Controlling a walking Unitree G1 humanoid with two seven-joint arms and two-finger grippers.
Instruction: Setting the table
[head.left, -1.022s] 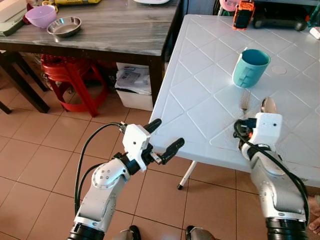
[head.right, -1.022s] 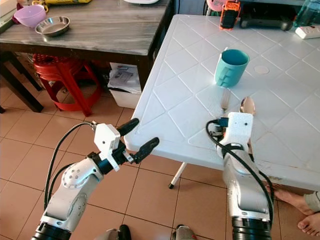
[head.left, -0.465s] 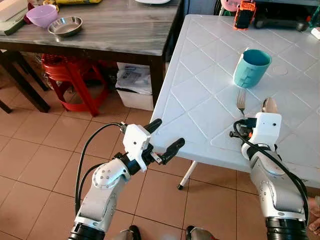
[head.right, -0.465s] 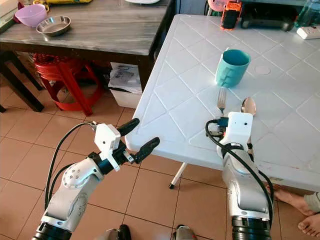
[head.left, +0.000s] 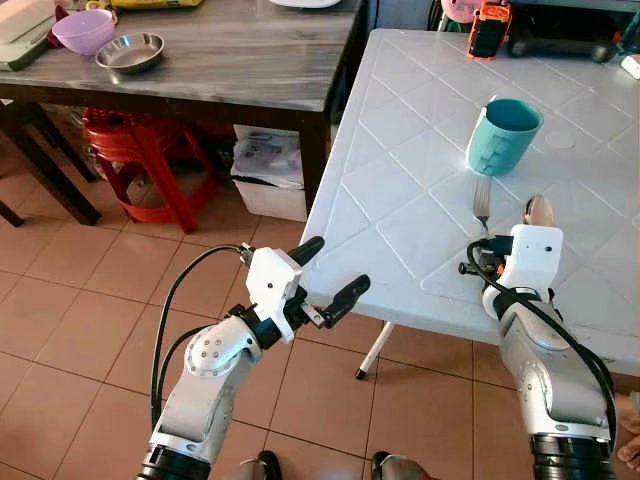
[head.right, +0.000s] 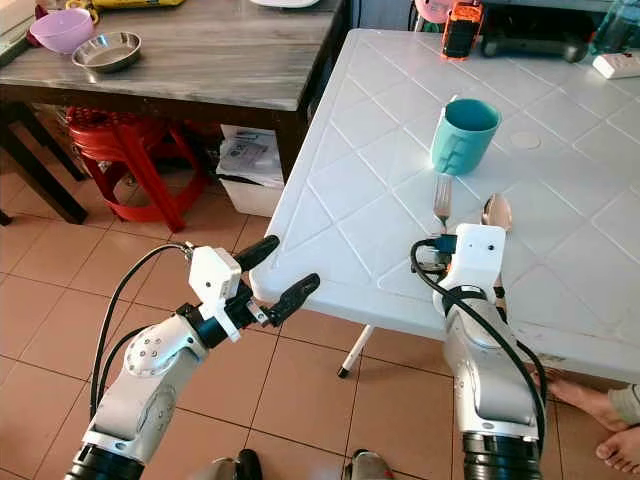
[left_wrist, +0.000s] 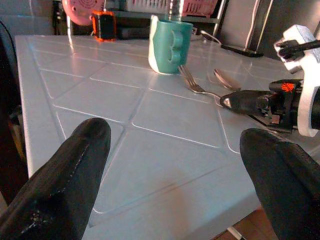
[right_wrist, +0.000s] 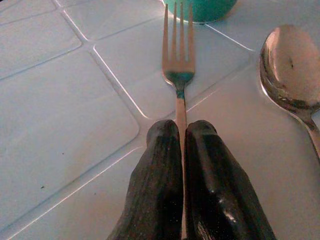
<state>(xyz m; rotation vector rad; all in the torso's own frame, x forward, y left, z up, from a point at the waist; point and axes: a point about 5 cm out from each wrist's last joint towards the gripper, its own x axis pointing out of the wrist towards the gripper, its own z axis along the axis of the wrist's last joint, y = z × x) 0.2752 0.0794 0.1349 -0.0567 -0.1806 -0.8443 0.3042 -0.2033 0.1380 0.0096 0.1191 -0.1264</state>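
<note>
On the white worktop (head.left: 400, 190), right of frame, the right pincer (right_wrist: 181, 145) clamps the fork (right_wrist: 177, 60) handle, tines toward the teal mug (head.left: 502, 135); the left pincer (head.left: 330, 275) gapes wide, farther off.

My right end effector (right_wrist: 181, 137) sits low over the white plastic counter (head.left: 400, 190), its two long black fingers (right_wrist: 160, 150) pinched together around the thin handle of a silver metal fork (right_wrist: 177, 60). My left end effector (head.left: 325, 275) hovers off the counter's near corner, silver arm bent, its fingers spread wide apart.
</note>
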